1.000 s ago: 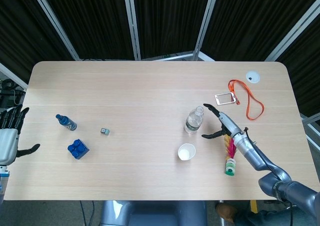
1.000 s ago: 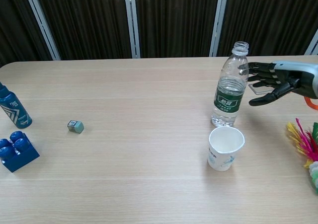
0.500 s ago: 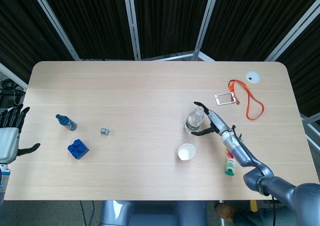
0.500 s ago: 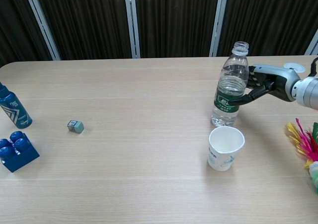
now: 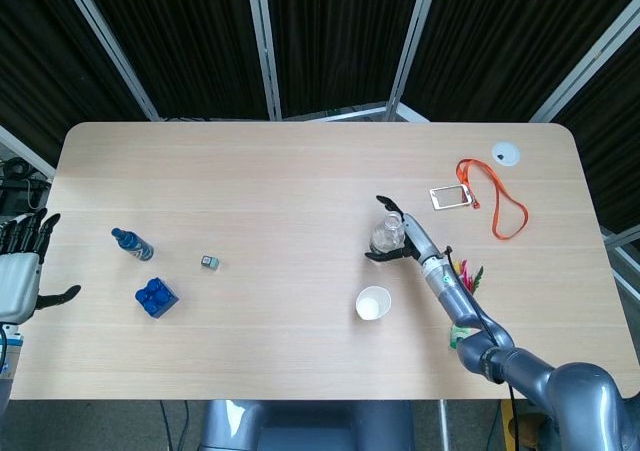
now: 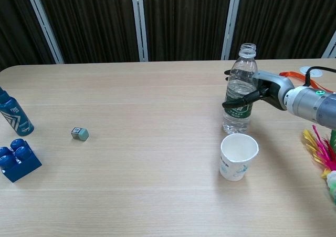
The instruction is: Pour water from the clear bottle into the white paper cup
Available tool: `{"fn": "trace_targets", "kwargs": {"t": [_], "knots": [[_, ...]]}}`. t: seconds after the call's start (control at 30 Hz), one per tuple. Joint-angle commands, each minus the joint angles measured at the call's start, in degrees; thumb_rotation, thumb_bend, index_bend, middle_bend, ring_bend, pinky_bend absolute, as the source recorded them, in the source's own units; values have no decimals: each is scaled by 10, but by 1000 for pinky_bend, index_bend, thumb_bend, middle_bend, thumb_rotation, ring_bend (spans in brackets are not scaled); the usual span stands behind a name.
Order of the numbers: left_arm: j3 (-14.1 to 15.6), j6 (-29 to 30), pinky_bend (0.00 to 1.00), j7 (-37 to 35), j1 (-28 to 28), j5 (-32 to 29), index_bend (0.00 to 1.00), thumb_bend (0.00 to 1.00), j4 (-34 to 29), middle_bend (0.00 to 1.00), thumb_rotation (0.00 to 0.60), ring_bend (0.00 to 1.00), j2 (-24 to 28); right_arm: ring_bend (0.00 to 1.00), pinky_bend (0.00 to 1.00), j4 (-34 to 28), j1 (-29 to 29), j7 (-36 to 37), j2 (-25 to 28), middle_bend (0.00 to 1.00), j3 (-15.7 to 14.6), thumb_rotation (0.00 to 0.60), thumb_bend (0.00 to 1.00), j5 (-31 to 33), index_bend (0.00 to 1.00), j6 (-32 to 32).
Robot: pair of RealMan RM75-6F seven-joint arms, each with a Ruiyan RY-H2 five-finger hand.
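The clear bottle (image 5: 383, 239) (image 6: 237, 119) stands uncapped and upright right of the table's middle, with a green label. My right hand (image 5: 406, 241) (image 6: 264, 90) reaches in from the right and wraps it at label height, thumb in front and fingers behind. The white paper cup (image 5: 373, 302) (image 6: 239, 156) stands empty just in front of the bottle, toward me, apart from it. My left hand (image 5: 20, 267) hangs off the table's left edge, fingers spread, holding nothing; the chest view does not show it.
A blue bottle (image 5: 131, 244) (image 6: 13, 113), a blue brick (image 5: 157, 297) (image 6: 18, 160) and a small cube (image 5: 208, 261) (image 6: 80, 134) lie at the left. A phone (image 5: 450, 197), orange lanyard (image 5: 500, 206) and white lid (image 5: 506, 152) lie back right. A feathered toy (image 6: 321, 150) lies near my right forearm.
My right hand moved left from beside the bottle and closed around it. The bottle has shifted slightly left. The left hand stayed still.
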Motion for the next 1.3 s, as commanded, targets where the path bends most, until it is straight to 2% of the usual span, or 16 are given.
{"fn": "trace_targets", "kwargs": {"t": [0.03,0.13,0.23,0.33,0.4,0.53,0.73,1.03,1.3], "knots": [[-1,-2,0,2,-1,-3,0,0,2,0,600,0,-1,69,0,18,2,-3,-16,83,7,600,0,9,28,4],[-2,-2,0,9,-2,-5,0,0,7,0,600,0,-5,197,41,29,2,1,-27,226,10,600,0,11,148,8],[-2,-5,0,10,-4,-9,0,0,8,0,600,0,-7,356,234,36,2,11,-32,392,8,600,18,5,306,15],[-2,-8,0,13,-5,-11,0,0,10,0,600,0,-9,481,428,41,0,21,-36,518,6,600,188,1,436,26],[-2,-10,0,13,-6,-12,0,0,9,0,600,0,-10,515,474,43,-3,26,-37,554,7,600,269,0,472,36],[-2,-12,0,12,-7,-12,0,0,9,0,600,0,-10,533,498,41,-8,26,-33,575,10,600,353,-1,496,53],[0,-13,0,0,-6,-2,0,0,0,0,600,0,-3,534,499,-16,-31,-8,20,575,15,600,406,-3,496,102],[5,2,0,-28,0,33,0,0,-25,0,600,0,16,534,498,-119,-94,-158,120,578,-19,600,411,-40,489,209],[11,14,0,-38,7,57,0,0,-54,0,600,0,37,537,499,-161,-130,-291,169,582,-57,600,411,-78,490,266]]}}
